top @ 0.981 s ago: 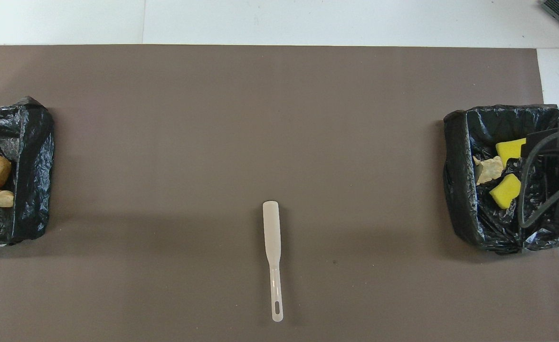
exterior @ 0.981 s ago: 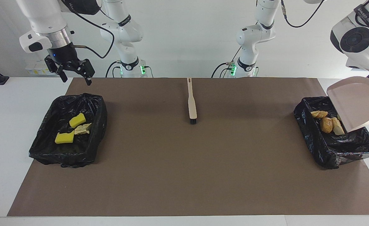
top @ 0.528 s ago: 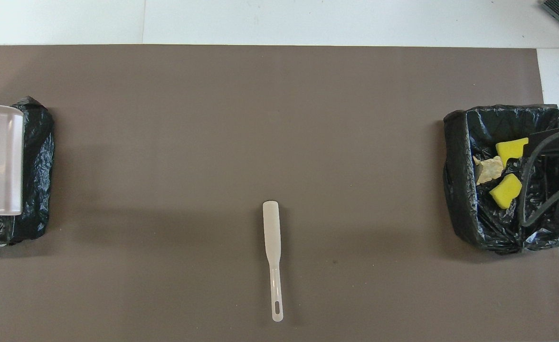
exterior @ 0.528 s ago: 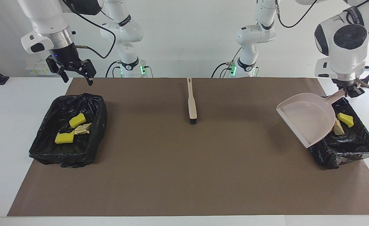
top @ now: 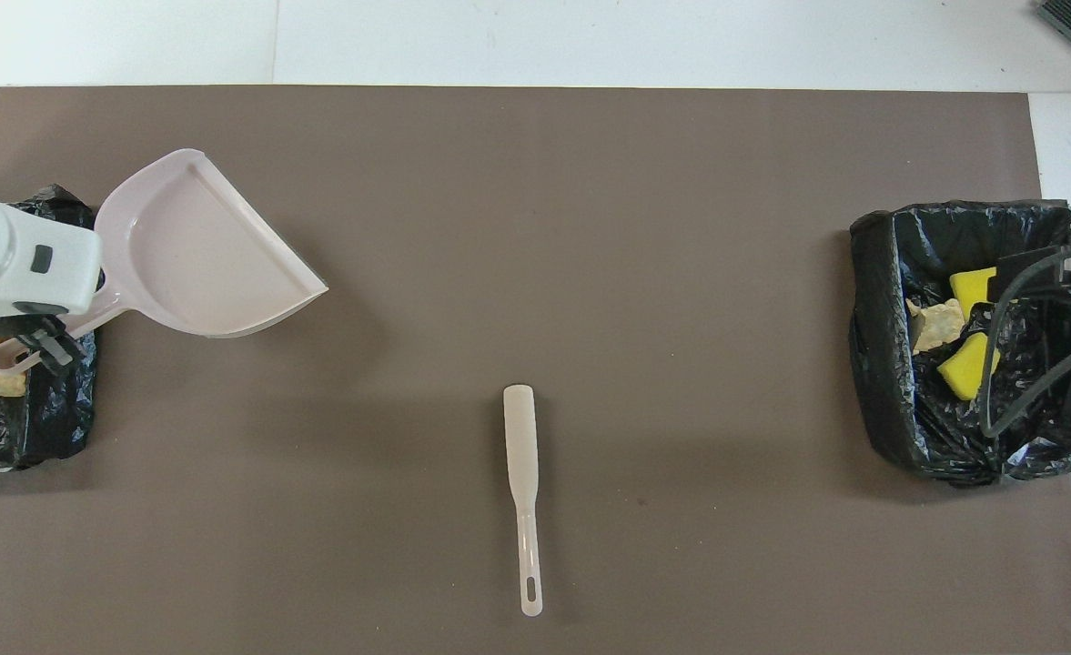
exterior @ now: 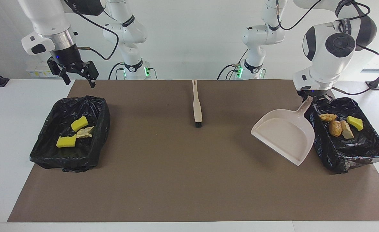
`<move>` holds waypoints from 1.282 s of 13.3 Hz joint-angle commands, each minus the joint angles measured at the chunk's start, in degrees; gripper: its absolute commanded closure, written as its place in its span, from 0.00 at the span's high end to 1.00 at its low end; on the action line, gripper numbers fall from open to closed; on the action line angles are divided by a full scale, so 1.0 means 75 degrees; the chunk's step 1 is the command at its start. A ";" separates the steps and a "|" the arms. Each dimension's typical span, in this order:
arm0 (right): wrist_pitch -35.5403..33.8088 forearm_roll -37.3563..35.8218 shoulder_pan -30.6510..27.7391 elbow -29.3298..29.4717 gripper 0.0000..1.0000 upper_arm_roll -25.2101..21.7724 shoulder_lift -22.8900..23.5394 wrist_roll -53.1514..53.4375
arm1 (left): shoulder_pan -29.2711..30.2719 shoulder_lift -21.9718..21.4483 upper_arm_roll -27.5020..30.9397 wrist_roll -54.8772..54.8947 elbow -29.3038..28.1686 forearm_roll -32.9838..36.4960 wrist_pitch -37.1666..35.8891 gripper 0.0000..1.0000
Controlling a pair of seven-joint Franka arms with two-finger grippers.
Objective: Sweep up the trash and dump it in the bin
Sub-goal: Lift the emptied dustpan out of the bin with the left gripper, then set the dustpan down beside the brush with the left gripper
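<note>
My left gripper (exterior: 311, 98) is shut on the handle of the pale pink dustpan (exterior: 283, 135), which hangs empty over the mat beside the black-lined bin (exterior: 363, 154) at the left arm's end. In that bin lies trash: tan bread-like lumps (exterior: 335, 128) and a yellow sponge chunk (exterior: 355, 122). From overhead the dustpan (top: 198, 250) juts out from the left gripper (top: 42, 342) toward the table's middle. My right gripper (exterior: 78, 80) waits open in the air over the second bin (exterior: 47, 154).
The second bin (top: 881, 364) holds two yellow sponge chunks (exterior: 66, 141) and a tan piece (exterior: 85, 131). A cream brush (exterior: 196, 106) lies on the brown mat (exterior: 189, 180) at mid-table, handle toward the robots; overhead it shows as the brush (top: 521, 491).
The left arm has swung the dustpan from its tipped pose over the bin out over the mat and levelled it. The right arm has barely moved.
</note>
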 commanded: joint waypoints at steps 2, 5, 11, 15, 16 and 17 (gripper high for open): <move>-0.0102 0.0059 -0.0036 0.0077 1.00 0.0020 0.0020 -0.0177 | -0.0898 0.0489 0.0135 -0.2673 -0.0030 -0.0869 0.0614 0.00; -0.0102 0.0059 -0.0047 0.0077 1.00 0.0019 0.0020 -0.0177 | -0.1802 0.1381 0.0147 -0.4820 0.0344 -0.1395 0.1187 0.00; -0.0102 0.0059 -0.0036 0.0077 1.00 0.0019 0.0020 -0.0177 | -0.3009 0.2682 0.0147 -0.7109 0.1797 -0.2240 0.1834 0.00; -0.0102 0.0059 -0.0036 0.0077 1.00 0.0020 0.0020 -0.0177 | -0.3561 0.2965 0.0147 -0.8223 0.1892 -0.2253 0.2478 0.00; -0.0102 0.0059 -0.0047 0.0077 1.00 0.0020 0.0020 -0.0177 | -0.3700 0.3069 0.0158 -0.8293 0.1892 -0.2253 0.2513 0.00; -0.0102 0.0059 -0.0047 0.0077 1.00 0.0020 0.0020 -0.0177 | -0.3771 0.3209 0.0158 -0.8538 0.1916 -0.2242 0.2583 0.00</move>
